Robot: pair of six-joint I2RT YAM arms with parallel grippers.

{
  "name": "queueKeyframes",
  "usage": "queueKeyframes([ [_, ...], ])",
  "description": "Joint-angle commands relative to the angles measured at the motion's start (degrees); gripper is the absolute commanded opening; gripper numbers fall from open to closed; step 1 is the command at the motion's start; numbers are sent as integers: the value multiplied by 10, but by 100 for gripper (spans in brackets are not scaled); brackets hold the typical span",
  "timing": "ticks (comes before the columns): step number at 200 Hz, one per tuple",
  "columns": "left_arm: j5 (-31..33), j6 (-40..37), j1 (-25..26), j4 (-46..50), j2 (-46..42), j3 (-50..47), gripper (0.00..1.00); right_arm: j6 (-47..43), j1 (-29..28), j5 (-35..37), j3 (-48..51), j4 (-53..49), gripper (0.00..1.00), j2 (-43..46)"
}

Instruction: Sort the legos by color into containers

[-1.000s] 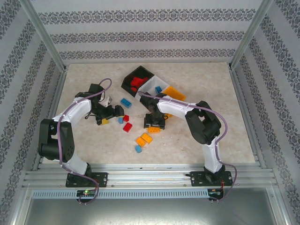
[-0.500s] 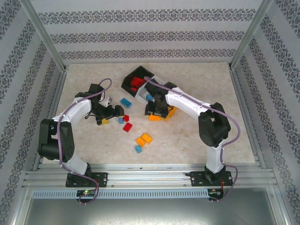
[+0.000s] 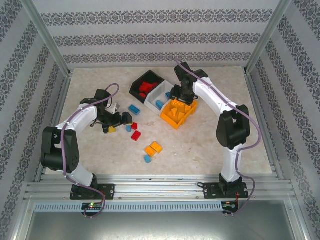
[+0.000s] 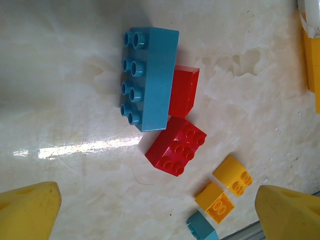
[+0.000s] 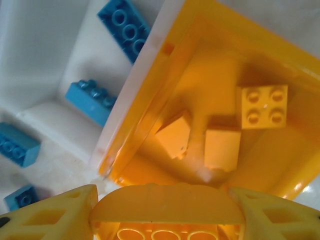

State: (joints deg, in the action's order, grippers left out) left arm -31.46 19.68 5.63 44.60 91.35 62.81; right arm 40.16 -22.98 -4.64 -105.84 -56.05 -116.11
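Glossy marbled tabletop point(image 4: 70, 55), left claw point(image 4: 159, 214) spread wide, right claw point(image 5: 165, 221) pinching studded orange brick point(image 5: 165, 206)

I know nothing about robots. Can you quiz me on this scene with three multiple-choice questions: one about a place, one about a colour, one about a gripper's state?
1. Where is the right gripper?
A) above the orange bin
B) above the black bin
C) beside its own base

2. What colour are the bricks in the white bin?
A) red
B) orange
C) blue

3. How is the left gripper?
A) shut on a red brick
B) open, holding nothing
C) shut on a blue brick

Answers: 1 A, its camera looks down into that bin past the orange brick it grips; 2 C, blue bricks lie on its floor; 3 B, its fingertips stand wide apart.
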Motion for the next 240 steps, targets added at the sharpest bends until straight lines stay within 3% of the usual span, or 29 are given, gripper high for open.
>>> queueKeyframes([
  [1, -10, -12, 5, 20, -3, 1, 100, -30, 10, 29, -27, -33, 61, -30],
  [100, -14, -9, 5, 22, 14, 9, 100, -43, 22, 33, -30, -38, 76, -43],
  [177, -11, -12, 5, 28, 9, 18, 100, -42, 19, 46, -43, -51, 78, -11],
  [206, -2, -12, 5, 27, -7, 10, 100, -46, -5, 40, -31, -64, 78, 26],
  [240, 5, -13, 3, 22, -16, 3, 100, -49, -76, 7, 26, -60, 78, 52],
])
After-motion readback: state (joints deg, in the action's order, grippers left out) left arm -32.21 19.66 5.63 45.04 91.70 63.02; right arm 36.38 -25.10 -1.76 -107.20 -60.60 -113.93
